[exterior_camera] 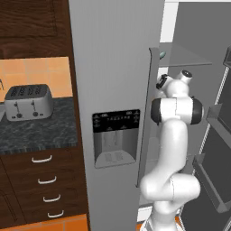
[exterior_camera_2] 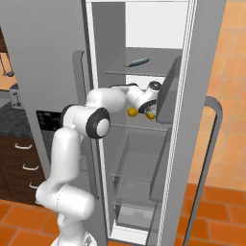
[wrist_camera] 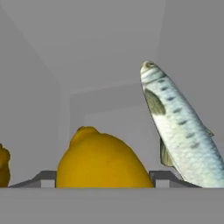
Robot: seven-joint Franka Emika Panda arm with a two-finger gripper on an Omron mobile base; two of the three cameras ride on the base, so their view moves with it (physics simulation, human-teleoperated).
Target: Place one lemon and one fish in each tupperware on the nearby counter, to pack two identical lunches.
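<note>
Yellow lemon (wrist_camera: 101, 159), fish (wrist_camera: 181, 131), seemingly inside fridge (exterior_camera_2: 144, 144)

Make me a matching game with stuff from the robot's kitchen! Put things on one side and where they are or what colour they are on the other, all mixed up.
Things:
1. lemon
2. fish
3. toaster
4. drawer handles

Descriptions:
A. silver, standing on the dark counter
B. yellow, right between the gripper's fingertips
C. curved, on dark brown wood
D. silvery with dark spots, beside the lemon in the fridge

Pairs: 1-B, 2-D, 3-A, 4-C
</note>
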